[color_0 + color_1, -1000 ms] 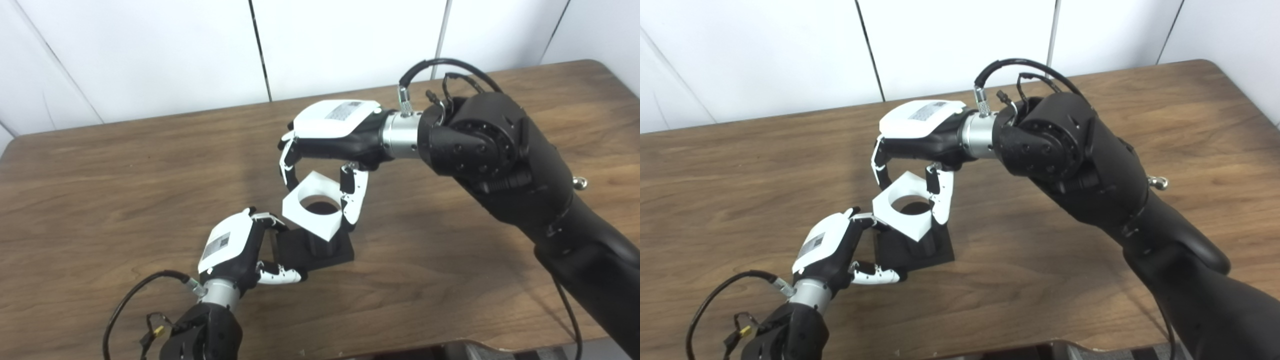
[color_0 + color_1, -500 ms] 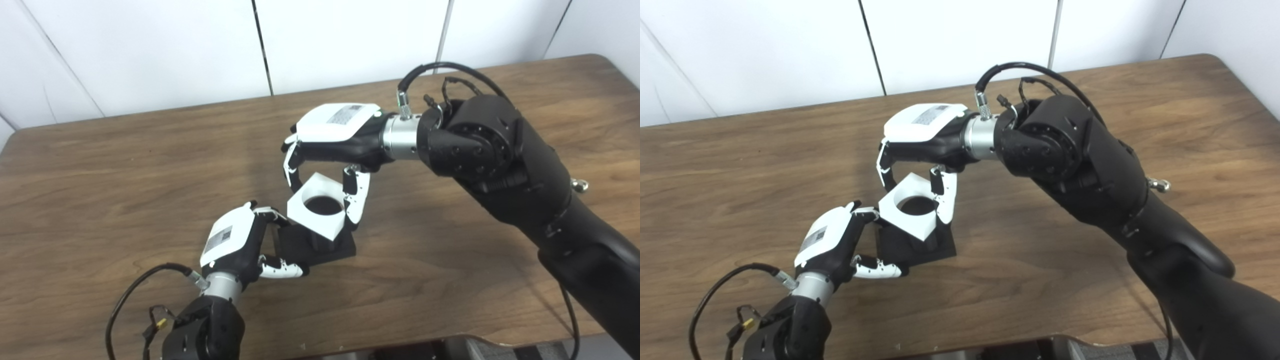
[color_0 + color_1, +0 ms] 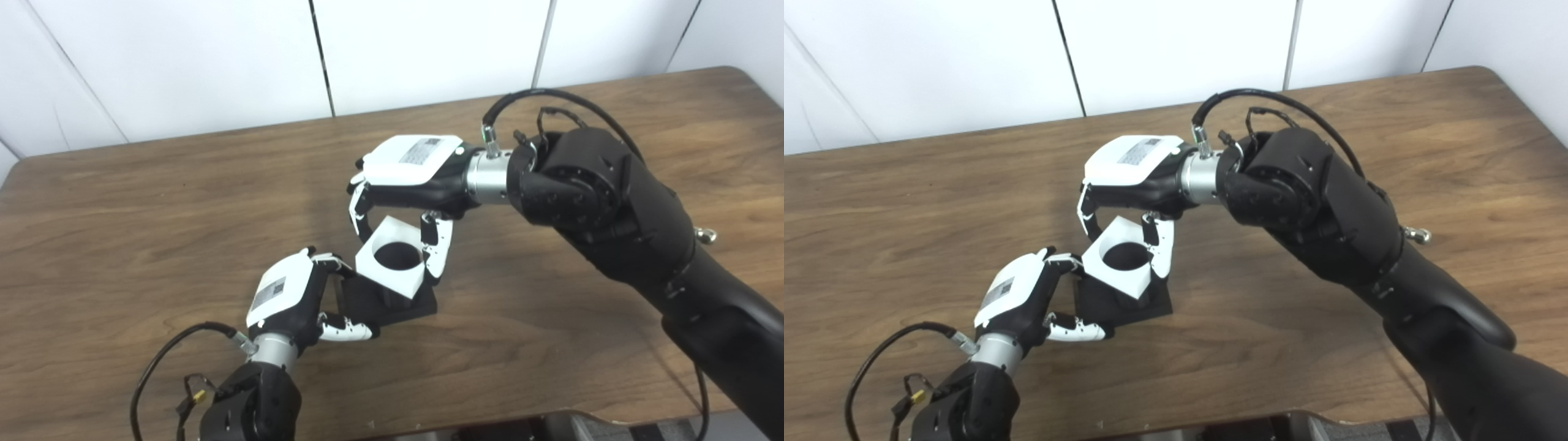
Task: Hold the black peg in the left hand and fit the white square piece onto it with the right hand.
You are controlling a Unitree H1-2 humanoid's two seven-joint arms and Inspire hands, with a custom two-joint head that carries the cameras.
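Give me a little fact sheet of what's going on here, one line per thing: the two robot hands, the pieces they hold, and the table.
left robot hand: around the black peg's square base
black peg with flat square base: resting on the table, post mostly hidden inside the white piece
right robot hand: shut on the white piece from its far side
white square plastic piece with round hole: tilted, over the peg
brown wooden table: carries the base

I see a brown wooden table (image 3: 153,202) with visible grain filling most of my view, its rounded far corner toward two o'clock. Behind it, from nine through one o'clock, stands a white panelled wall (image 3: 429,49) split by thin dark seams.
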